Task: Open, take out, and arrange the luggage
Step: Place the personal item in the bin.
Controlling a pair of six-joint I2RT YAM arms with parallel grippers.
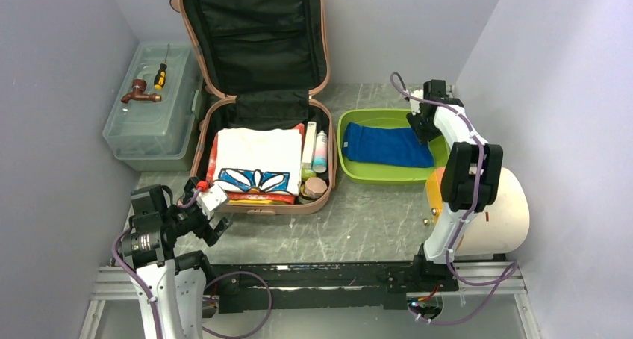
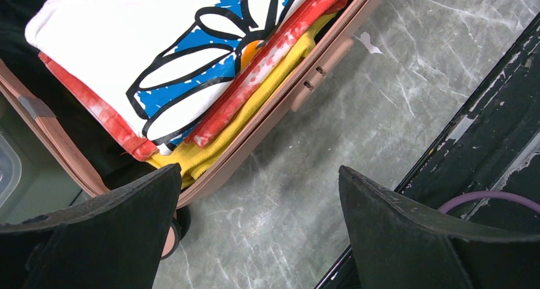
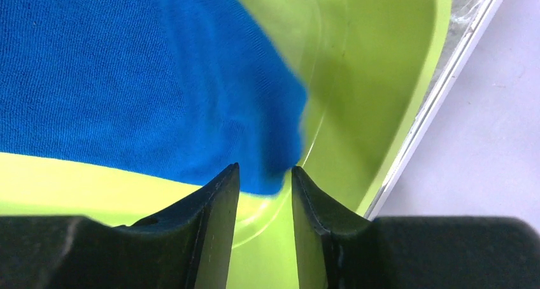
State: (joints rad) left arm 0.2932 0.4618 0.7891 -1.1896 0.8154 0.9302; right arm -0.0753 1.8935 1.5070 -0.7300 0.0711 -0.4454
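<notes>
1. Top external view, upper left: a translucent toolbox carries a screwdriver and a brown tap fitting on its lid.
2. Lower left: the left gripper hangs with its jaws wide apart and nothing between them, just off the near-left corner of the luggage.
3. Centre: the luggage lies open on the tabletop, lid raised toward the top of the frame. Inside, a white flower-print cloth tops a red and yellow stack, with bottles and a round jar along the right side.
4. Right of centre: a blue cloth lies in the lime green tray. The right gripper is at the cloth's right corner, jaws a little apart and not clamped on it.
5. We judge the taking-out step to be in hand, with one piece arranged and most items packed. Next, we think, comes a pinch on the white cloth's edge, lifted without dragging the stack.
6. Surface and room: the tabletop is grey-green and marbled, a black rail runs along the bottom, pale walls close it in, and a cream drum stands at far right.
</notes>
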